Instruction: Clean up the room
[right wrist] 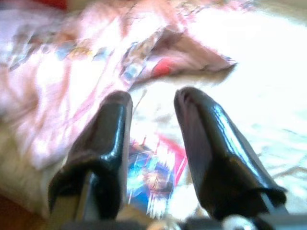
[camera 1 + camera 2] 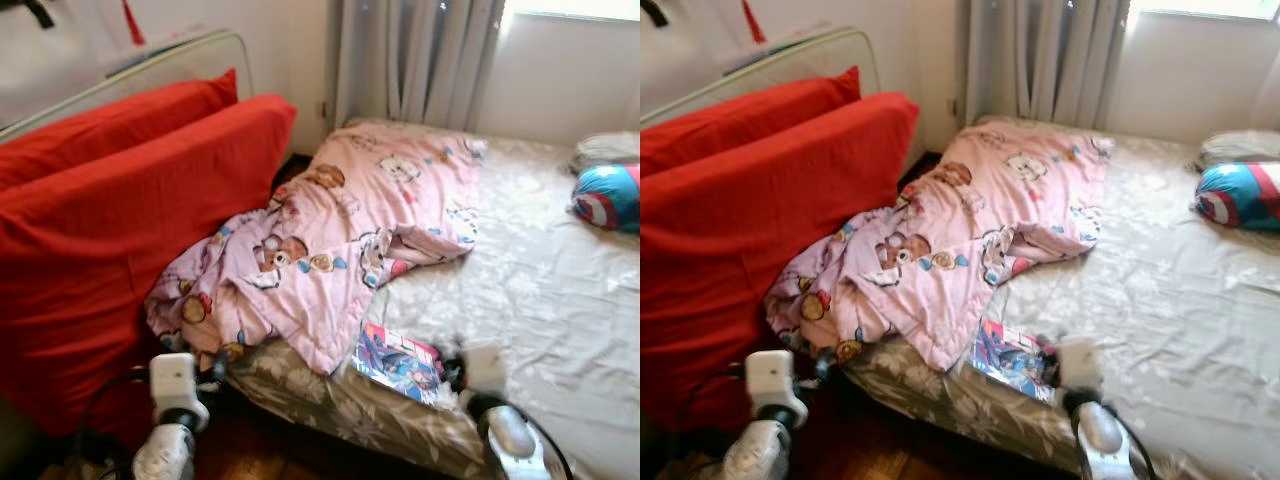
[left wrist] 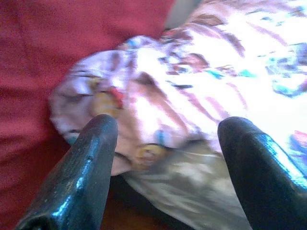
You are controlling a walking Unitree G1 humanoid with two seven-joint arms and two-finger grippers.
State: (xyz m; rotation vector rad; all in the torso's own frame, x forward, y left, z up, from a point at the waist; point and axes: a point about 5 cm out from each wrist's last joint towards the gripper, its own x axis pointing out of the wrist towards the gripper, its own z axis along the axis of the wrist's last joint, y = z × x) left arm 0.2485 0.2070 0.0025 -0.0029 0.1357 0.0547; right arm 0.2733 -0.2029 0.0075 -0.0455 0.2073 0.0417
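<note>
comic book [image 2: 397,362]: lies flat on the near edge of the bed, just past the pink blanket's lower hem, its top corner clear of that hem
pink blanket [image 2: 330,240]: crumpled, printed with cartoon bears, spread from the head of the bed down to the near corner, where a fold hangs over the mattress side against the red cushions
right gripper [image 1: 152,143]: hovers just above the comic book, fingers a little apart with the cover showing in the gap, nothing pinched (the picture is blurred here)
left gripper [image 3: 165,158]: low beside the bed's near corner, fingers spread wide, aimed at the hanging fold of blanket, not touching it
bed [image 2: 560,290]: covered by a pale grey floral sheet, mostly bare on the right side
red cushions [image 2: 110,210]: two large ones leaning upright at the left, touching the blanket's edge
blue and red pillow [image 2: 608,197]: at the far right edge of the bed, well apart from the blanket
curtain [image 2: 415,60]: grey, hanging behind the head of the bed
</note>
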